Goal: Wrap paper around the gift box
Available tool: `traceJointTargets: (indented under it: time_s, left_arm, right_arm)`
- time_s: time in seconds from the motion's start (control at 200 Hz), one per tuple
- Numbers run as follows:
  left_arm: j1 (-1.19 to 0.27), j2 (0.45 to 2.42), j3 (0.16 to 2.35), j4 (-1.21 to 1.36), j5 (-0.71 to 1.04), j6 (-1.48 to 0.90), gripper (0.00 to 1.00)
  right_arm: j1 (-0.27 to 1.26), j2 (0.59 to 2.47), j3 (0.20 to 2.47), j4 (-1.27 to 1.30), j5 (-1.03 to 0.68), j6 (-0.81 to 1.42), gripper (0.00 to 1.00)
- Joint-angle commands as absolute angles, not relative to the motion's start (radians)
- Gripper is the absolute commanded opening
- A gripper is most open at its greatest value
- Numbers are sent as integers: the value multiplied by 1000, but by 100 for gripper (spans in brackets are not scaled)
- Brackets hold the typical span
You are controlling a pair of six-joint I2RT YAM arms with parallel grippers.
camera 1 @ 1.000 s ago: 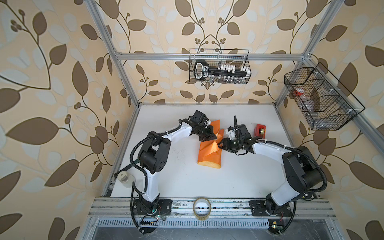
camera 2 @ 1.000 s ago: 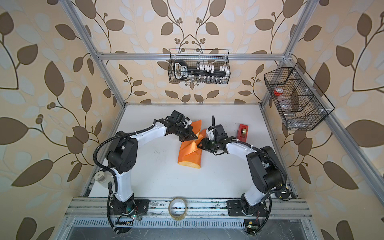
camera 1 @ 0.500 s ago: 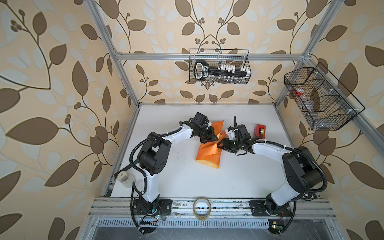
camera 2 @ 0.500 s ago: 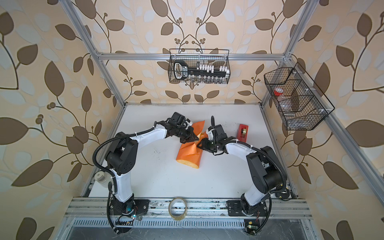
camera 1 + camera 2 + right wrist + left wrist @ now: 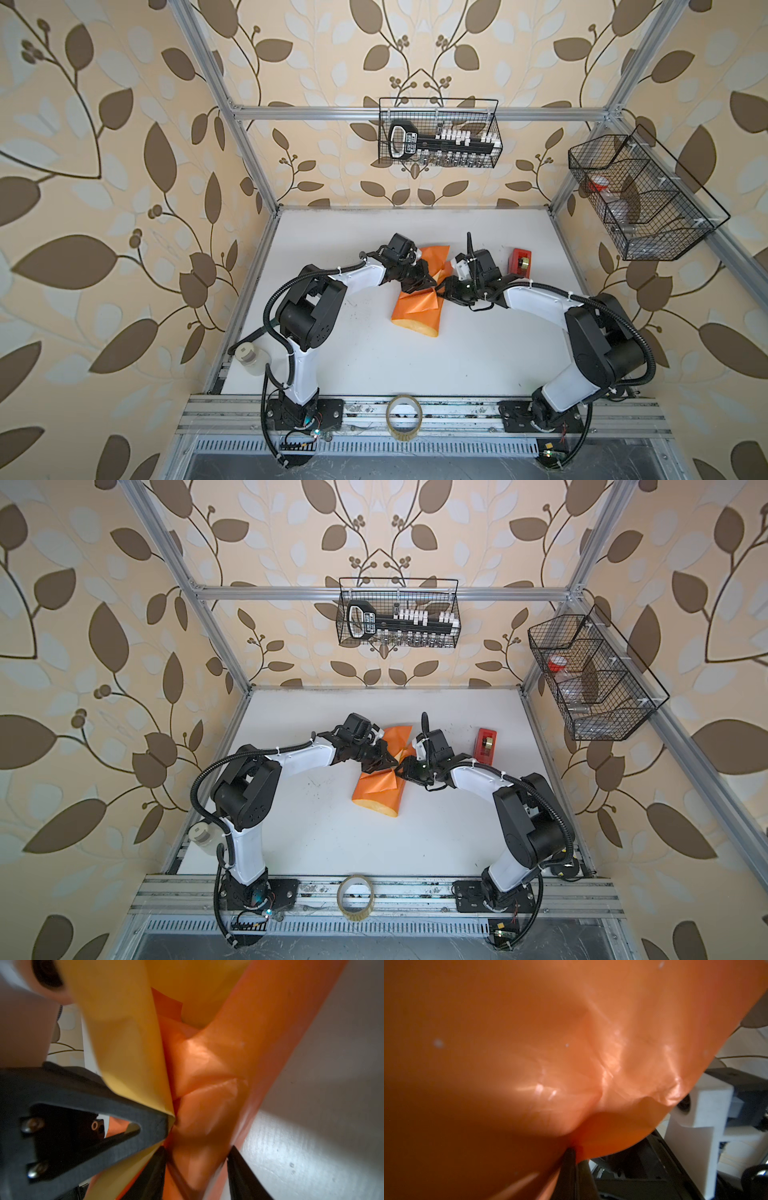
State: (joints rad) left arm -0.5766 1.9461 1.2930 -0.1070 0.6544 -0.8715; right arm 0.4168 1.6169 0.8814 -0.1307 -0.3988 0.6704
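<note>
The paper (image 5: 415, 309) (image 5: 376, 787) lies mid-table as an orange folded bundle with a yellow-tan edge at its near end. The gift box is hidden; I cannot tell whether it is inside the bundle. My left gripper (image 5: 430, 282) (image 5: 392, 762) (image 5: 571, 1150) is shut, pinching a raised orange flap (image 5: 529, 1053) at the bundle's middle. From the right, my right gripper (image 5: 442, 289) (image 5: 401, 769) (image 5: 197, 1153) meets it there. Its jaws stand part way apart, closed on a thick orange fold (image 5: 207, 1064). The paper's yellow-tan face (image 5: 124, 1043) rises beside it.
A red tape dispenser (image 5: 521, 259) (image 5: 486, 742) stands just right of the right wrist. A clear tape roll (image 5: 404, 417) rests on the front rail. A small bottle (image 5: 249, 359) is at the table's front left corner. Wire baskets hang on the back wall (image 5: 438, 133) and the right wall (image 5: 640, 199).
Almost nothing: the paper bundle has shifted very slightly left. Both grippers keep their hold at its middle.
</note>
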Motion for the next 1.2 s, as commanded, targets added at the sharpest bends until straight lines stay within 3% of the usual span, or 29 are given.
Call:
traceJointTargets:
  time_s: [0.0, 0.285, 0.56, 0.945, 1.195]
  left_arm:
    - [-630, 1985, 1262, -109, 735, -896, 8]
    - [-621, 1996, 1249, -103, 738, -927, 23]
    - [-615, 1984, 1244, -117, 733, -910, 28]
    - [-610, 1960, 1255, -150, 726, -848, 31]
    - [-611, 1960, 1248, -142, 724, -850, 32]
  right_arm:
    - [441, 1606, 838, -203, -358, 659, 48]
    - [393, 1477, 836, -287, -365, 636, 51]
    - [325, 1331, 816, -342, -375, 649, 50]
    - [368, 1407, 813, -216, -392, 759, 61]
    - [380, 1477, 811, -182, -388, 761, 60]
